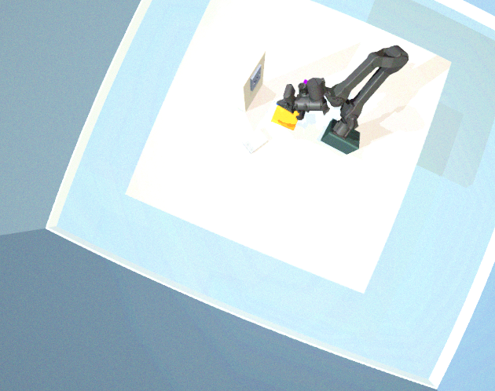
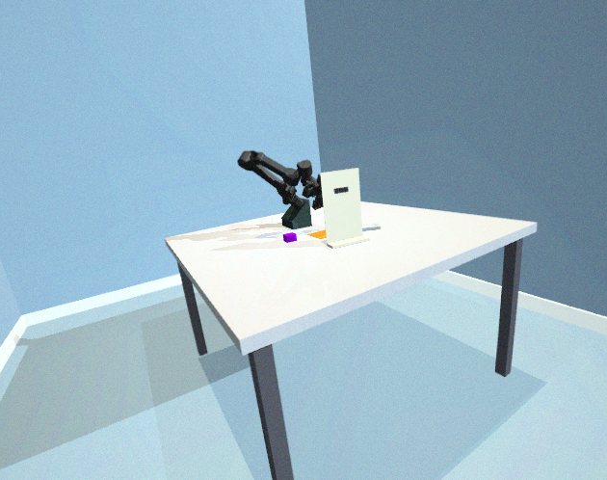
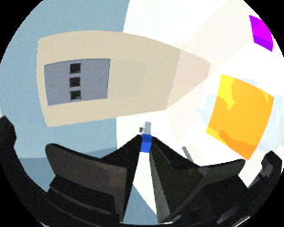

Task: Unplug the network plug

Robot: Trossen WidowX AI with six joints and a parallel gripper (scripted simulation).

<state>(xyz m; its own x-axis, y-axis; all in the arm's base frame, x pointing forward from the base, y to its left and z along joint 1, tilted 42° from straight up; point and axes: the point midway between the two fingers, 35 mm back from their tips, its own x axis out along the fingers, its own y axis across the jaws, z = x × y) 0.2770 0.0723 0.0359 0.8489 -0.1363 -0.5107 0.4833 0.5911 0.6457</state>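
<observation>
The plug (image 3: 147,139) is blue with a clear, pale end. My gripper (image 3: 146,139) (image 1: 280,104) is shut on it, and the pale end sticks out past the fingertips. The plug is out of the socket and held in the air, apart from the panel (image 1: 247,96) (image 2: 342,217) (image 3: 124,42). The socket block (image 1: 255,78) (image 3: 93,81) on the panel shows three dark openings in the wrist view. The marked square (image 1: 282,116) (image 2: 317,234) (image 3: 244,114) is orange-yellow and lies flat on the table. In the exterior view the panel hides the fingertips.
A purple block (image 1: 306,81) (image 2: 290,237) (image 3: 261,35) lies on the table near the square. A flat pale object (image 1: 255,143) (image 2: 372,226) lies on the square's other side. The panel stands upright on a foot (image 2: 349,241). The arm's dark base (image 1: 340,140) (image 2: 297,217) stands behind the square.
</observation>
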